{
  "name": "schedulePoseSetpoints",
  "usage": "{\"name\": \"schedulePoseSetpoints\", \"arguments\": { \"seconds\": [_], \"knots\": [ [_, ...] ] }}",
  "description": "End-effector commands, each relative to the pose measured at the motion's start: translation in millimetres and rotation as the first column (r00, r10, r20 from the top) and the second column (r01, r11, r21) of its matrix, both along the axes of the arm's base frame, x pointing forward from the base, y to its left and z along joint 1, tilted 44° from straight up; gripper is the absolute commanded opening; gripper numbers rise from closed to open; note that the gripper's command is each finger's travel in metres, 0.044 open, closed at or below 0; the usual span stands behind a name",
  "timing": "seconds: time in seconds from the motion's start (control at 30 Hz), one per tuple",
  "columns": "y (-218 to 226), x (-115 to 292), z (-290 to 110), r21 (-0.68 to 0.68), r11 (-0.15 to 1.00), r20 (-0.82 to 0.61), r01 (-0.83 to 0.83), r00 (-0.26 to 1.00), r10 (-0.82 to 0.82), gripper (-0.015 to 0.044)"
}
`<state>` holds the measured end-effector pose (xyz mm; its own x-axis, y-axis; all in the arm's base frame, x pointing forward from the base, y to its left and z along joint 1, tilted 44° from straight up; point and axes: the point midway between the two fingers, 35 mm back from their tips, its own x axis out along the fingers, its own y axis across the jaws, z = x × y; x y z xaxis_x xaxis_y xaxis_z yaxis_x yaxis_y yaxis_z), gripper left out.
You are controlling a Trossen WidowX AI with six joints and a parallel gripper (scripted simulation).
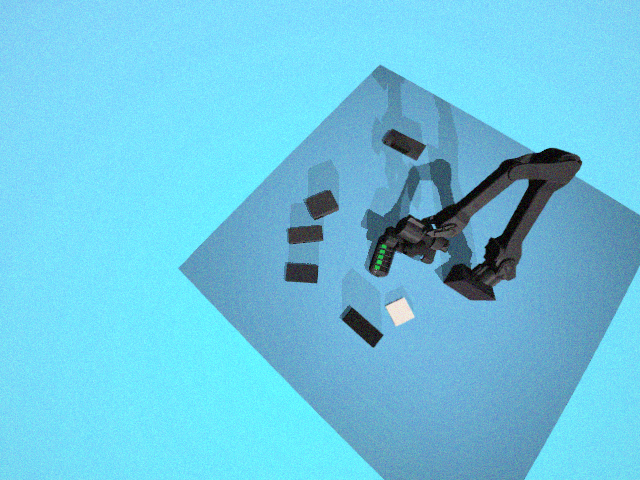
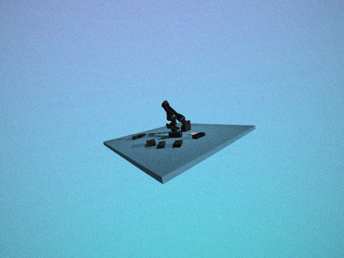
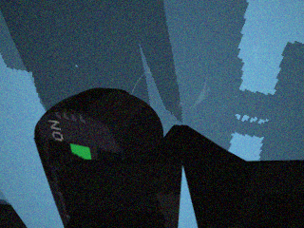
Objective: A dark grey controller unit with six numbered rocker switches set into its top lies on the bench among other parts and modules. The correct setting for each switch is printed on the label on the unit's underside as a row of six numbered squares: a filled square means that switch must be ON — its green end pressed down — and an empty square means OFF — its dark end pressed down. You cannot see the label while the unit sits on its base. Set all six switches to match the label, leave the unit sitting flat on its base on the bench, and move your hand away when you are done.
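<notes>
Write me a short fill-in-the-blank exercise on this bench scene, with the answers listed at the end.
1. The switches on the controller unit show squares of the colour ____.
2. In the wrist view, the word printed above the lit square reads ____.
3. The only pale part on the bench is a square block coloured ____.
4. The gripper beside the unit has its fingers ____.

Answers: green; ON; white; shut

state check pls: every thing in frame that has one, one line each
controller unit: on the bench, switch face up, row of green ends showing; which ends are pressed down is too small to tell
claw: shut, holding nothing, at the unit's upper end
five dark modules: lying flat, apart from the claw
white block: lying flat, beside one dark module, not touching it
</notes>
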<state>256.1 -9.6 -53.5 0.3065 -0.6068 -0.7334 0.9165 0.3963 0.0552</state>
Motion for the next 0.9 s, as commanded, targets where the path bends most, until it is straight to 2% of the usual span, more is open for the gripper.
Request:
{"name": "schedulePoseSetpoints", "arguments": {
  "seconds": [0.0,0.57,0.77,0.87],
  "knots": [
    [3.6,10.0,0.4,0.01,1.0,0.014,-0.002,1.0,0.002,0.0],
    [8.4,31.8,-2.3,0.01,1.0,0.015,-0.002,1.0,0.002,0.0],
    [31.3,-10.2,35.9,0.01,1.0,0.01,-0.002,1.0,0.002,0.0],
    [34.1,-15.8,41.6,0.01,1.0,0.012,-0.002,1.0,0.002,0.0]
  ]
}}
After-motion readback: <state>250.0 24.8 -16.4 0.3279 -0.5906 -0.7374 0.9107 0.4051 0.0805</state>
